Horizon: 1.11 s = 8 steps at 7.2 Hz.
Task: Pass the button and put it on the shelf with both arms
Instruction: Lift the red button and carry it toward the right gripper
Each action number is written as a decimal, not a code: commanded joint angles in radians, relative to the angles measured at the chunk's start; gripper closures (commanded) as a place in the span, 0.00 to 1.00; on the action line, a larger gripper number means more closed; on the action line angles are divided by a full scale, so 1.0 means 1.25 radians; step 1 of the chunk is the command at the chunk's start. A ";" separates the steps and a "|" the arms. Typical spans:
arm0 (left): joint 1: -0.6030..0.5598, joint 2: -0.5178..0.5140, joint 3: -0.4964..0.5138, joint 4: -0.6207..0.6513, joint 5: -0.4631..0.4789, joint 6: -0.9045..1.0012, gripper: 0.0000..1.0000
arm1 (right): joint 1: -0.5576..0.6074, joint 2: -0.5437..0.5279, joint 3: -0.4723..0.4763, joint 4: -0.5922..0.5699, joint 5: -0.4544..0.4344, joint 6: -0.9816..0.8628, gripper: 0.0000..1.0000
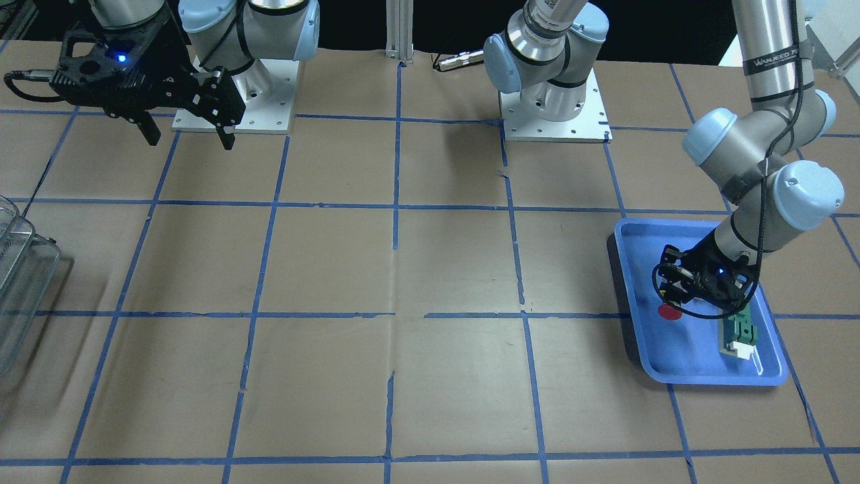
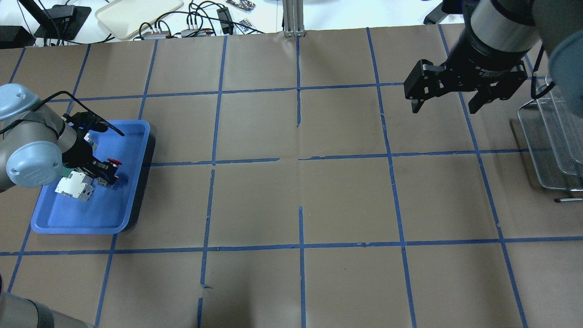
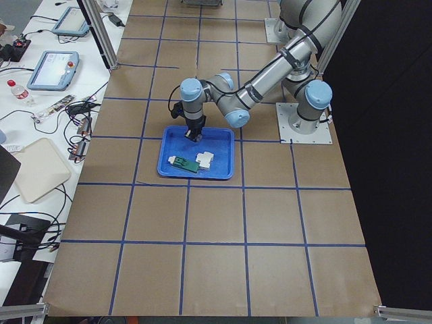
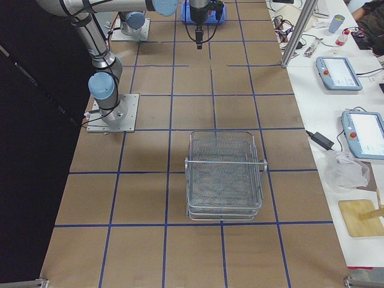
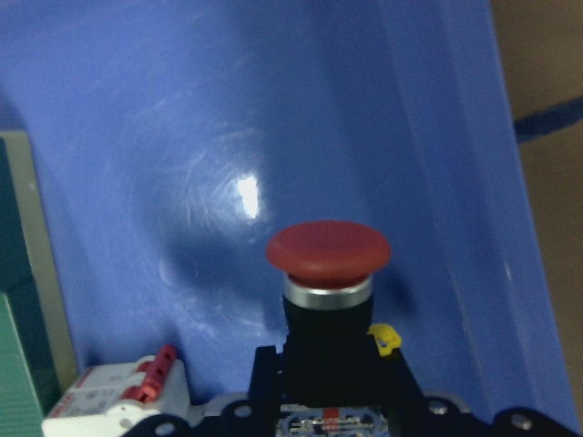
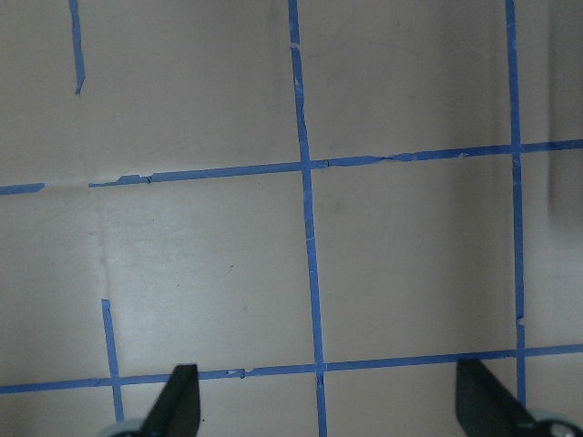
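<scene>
Right up against our left wrist camera sat the small push-button [image 5: 328, 250], the one with a round red mushroom cap and dark black body. Its cap pointed away from the lens, over the floor of the blue plastic tray [image 2: 82, 214]. Our black two-finger left gripper [image 2: 108, 169] reached down into that tray and looked clenched on the button's dark body. The fingers mostly blended into the black there, tbh. We couldn't tell whether the button touched the tray floor or hung just above it.

Also inside the tray, just beside the gripper, lay a white-and-red block [image 2: 73, 187] and a green flat part [image 1: 739, 331], the two touching each other.

Well apart from the tray, across the brown paper-covered table [image 2: 300, 191] with its blue tape grid, our black right gripper [image 2: 444, 109] hovered above the surface with its jaws spread wide and nothing between them.

Farther from the tray than that, at the opposite end of the table, stood the silver-grey wire-mesh basket rack [image 4: 225, 174] with stacked tiers.
</scene>
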 commanded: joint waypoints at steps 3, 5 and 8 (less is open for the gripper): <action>-0.231 0.000 0.089 -0.002 -0.090 0.258 1.00 | -0.025 0.006 0.000 -0.003 0.000 -0.007 0.00; -0.340 -0.007 0.145 -0.003 -0.249 0.242 1.00 | -0.097 0.005 0.001 0.001 0.049 0.001 0.00; -0.488 0.000 0.253 -0.001 -0.329 0.102 1.00 | -0.175 0.029 0.001 0.018 0.084 0.005 0.00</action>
